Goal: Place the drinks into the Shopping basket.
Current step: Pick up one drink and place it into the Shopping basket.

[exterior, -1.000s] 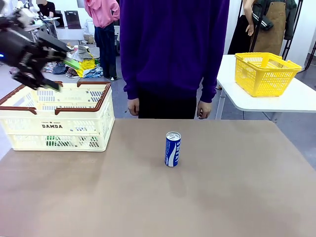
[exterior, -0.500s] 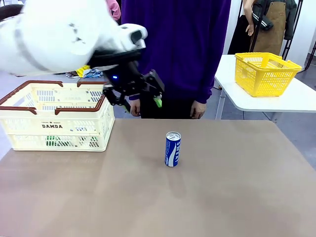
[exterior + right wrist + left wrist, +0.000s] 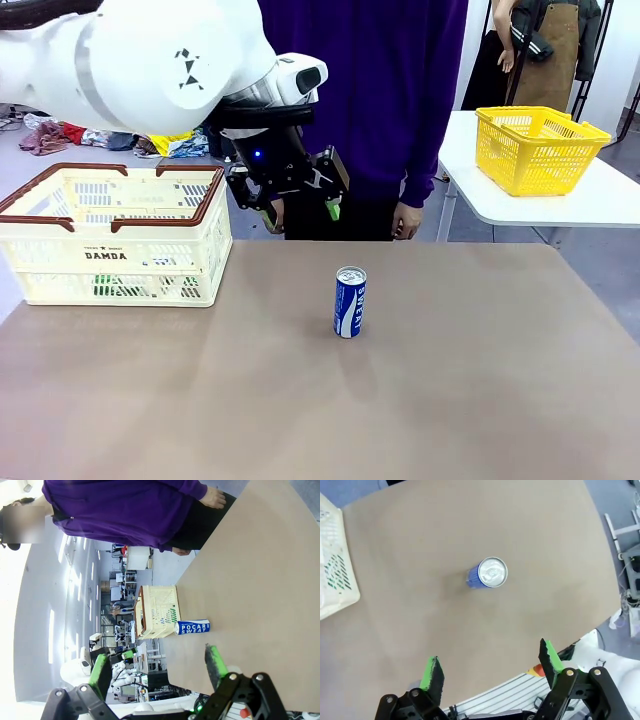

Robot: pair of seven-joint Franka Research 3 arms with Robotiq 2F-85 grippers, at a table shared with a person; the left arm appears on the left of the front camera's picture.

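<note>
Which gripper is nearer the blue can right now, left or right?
Left. The left gripper hangs open above the table, on the near side and to the left of the blue can. The right gripper, also open, sits farther back, seeing the can from a distance.

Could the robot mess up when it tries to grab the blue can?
Maybe. The blue can is tall, thin and stands alone on the table, so a bump from one finger of the open left claw might tip it and let it roll. The claw hangs above and on the near side of the can, not yet lined up. Later the can must clear the Shopping basket rim, or it could catch there.
</note>
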